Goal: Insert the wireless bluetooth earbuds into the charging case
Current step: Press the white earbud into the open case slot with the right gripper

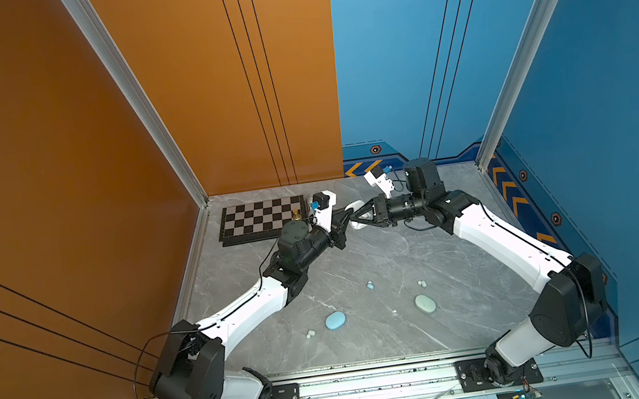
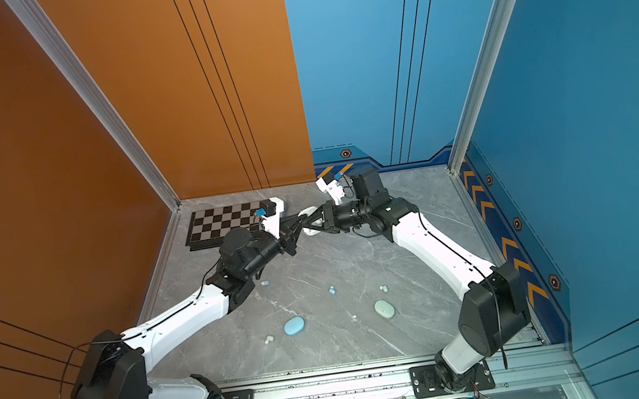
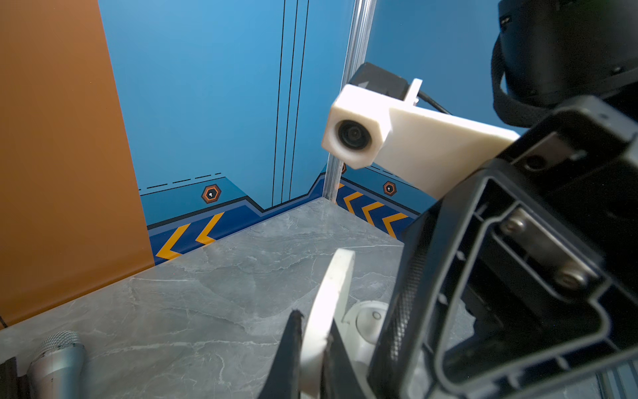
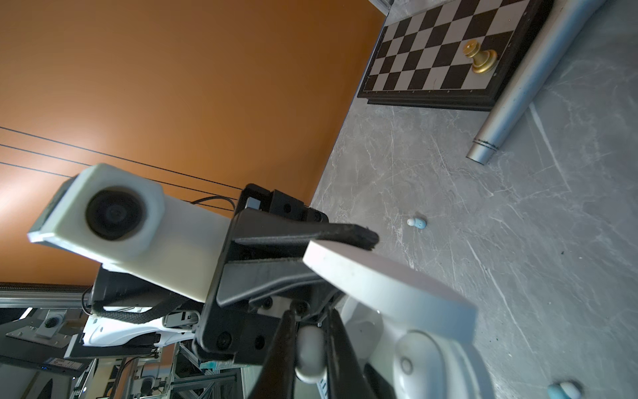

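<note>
A: L→R. left gripper [image 3: 312,345]: fingers pinched narrow on lid [image 3: 336,276] of white case [image 3: 369,321], propping it open at far centre of table [image 1: 384,259].
B: right gripper [image 4: 310,333]?
A: Fingers clamped on white earbud [image 4: 310,359], just beside the case base. Step, imo: seating a bud.
B: Next?
A: Needs bud lined up w/ socket, lowered, then let go, lid held back. Other earbuds [image 1: 369,285] lie loose nearer the front.

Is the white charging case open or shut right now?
Open: the lid of the white case stands raised, pinched by the left hand; a well shows in its base.
</note>
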{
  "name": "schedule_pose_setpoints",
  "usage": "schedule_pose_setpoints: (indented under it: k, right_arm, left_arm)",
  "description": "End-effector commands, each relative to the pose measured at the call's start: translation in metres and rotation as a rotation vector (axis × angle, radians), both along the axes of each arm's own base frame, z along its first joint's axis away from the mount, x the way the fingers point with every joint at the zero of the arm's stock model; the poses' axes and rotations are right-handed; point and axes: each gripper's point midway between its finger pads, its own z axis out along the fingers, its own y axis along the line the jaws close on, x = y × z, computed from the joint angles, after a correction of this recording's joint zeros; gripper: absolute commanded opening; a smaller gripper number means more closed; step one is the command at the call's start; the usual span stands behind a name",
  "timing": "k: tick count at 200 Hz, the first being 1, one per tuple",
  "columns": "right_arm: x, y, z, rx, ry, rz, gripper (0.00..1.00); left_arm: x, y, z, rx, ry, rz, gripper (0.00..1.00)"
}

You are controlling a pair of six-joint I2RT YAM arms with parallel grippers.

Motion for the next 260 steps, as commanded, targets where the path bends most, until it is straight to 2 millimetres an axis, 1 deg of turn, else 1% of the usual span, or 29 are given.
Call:
schedule_pose_setpoints:
  k: [1,37,60,93,148,173,191,212,227,260]
  right_arm:
    - [0.007,-0.002,0.008,-0.019,-0.047,-0.029,0.07]
    - [0.009,-0.002,0.009,-0.02,-0.048,-0.038,0.06]
    - [0.012,-0.003,0.007,-0.028,-0.052,-0.051,0.07]
    - [0.016,-0.007,-0.002,-0.049,-0.053,-0.069,0.07]
    - [0.018,-0.009,-0.01,-0.072,-0.057,-0.079,0.07]
    - [0.015,-0.011,-0.014,-0.088,-0.056,-0.076,0.12]
    - [0.014,-0.013,-0.016,-0.104,-0.061,-0.081,0.17]
    - [0.015,-0.016,-0.015,-0.113,-0.068,-0.096,0.27]
    - [0.016,-0.018,-0.01,-0.112,-0.078,-0.109,0.32]
    - [0.018,-0.021,0.006,-0.094,-0.105,-0.123,0.35]
  left_arm:
    - [-0.009,-0.005,0.019,-0.037,-0.038,-0.045,0.0]
    - [-0.01,-0.005,0.016,-0.031,-0.037,-0.048,0.0]
    - [-0.01,-0.005,0.018,-0.033,-0.041,-0.049,0.0]
    - [-0.011,-0.006,0.021,-0.035,-0.046,-0.054,0.0]
    - [-0.009,-0.005,0.021,-0.036,-0.045,-0.052,0.0]
    - [-0.008,-0.005,0.022,-0.037,-0.046,-0.051,0.0]
    - [-0.008,-0.005,0.022,-0.038,-0.046,-0.053,0.0]
    - [-0.008,-0.006,0.022,-0.039,-0.045,-0.055,0.0]
    - [-0.007,-0.006,0.023,-0.04,-0.046,-0.053,0.0]
    - [-0.008,-0.005,0.02,-0.037,-0.041,-0.054,0.0]
